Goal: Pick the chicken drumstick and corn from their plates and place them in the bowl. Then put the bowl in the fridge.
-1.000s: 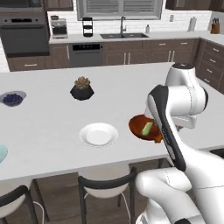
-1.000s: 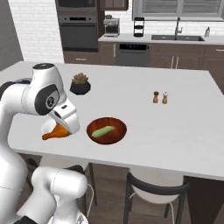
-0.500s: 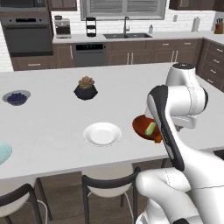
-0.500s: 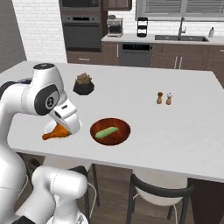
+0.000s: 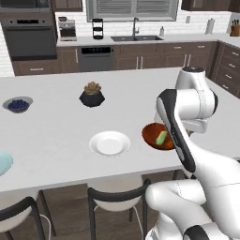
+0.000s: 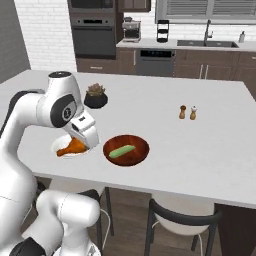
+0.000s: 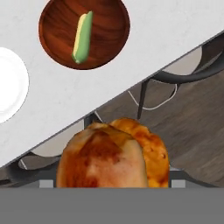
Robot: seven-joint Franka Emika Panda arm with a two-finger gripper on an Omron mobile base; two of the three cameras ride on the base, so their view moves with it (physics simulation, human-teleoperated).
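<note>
My gripper (image 6: pixel 84 141) is shut on the orange-brown chicken drumstick (image 6: pixel 70 148), which hangs just left of the reddish-brown bowl (image 6: pixel 135 142) near the counter's front edge. In the hand view the drumstick (image 7: pixel 113 154) sits large at the bottom and hides the fingertips. The corn (image 6: pixel 121 151) lies inside the bowl (image 5: pixel 151 135), yellow with a green husk (image 5: pixel 161 138). Further off in the hand view are the bowl (image 7: pixel 57 26) and the corn (image 7: pixel 82 37). The white plate (image 5: pixel 109 143) is bare. The light blue plate (image 5: pixel 2 164) shows at the left edge. The fridge is out of view.
A black plant pot (image 5: pixel 92 96) stands at mid-counter and a small bowl of blueberries (image 5: pixel 18 104) at the far left. Salt and pepper shakers (image 6: pixel 187 112) stand to the right. Stools (image 5: pixel 117 197) are tucked under the counter's front edge (image 7: pixel 131 85).
The whole scene slid slightly to the right early on, so the camera moved. The arm has moved a little with the drumstick held.
</note>
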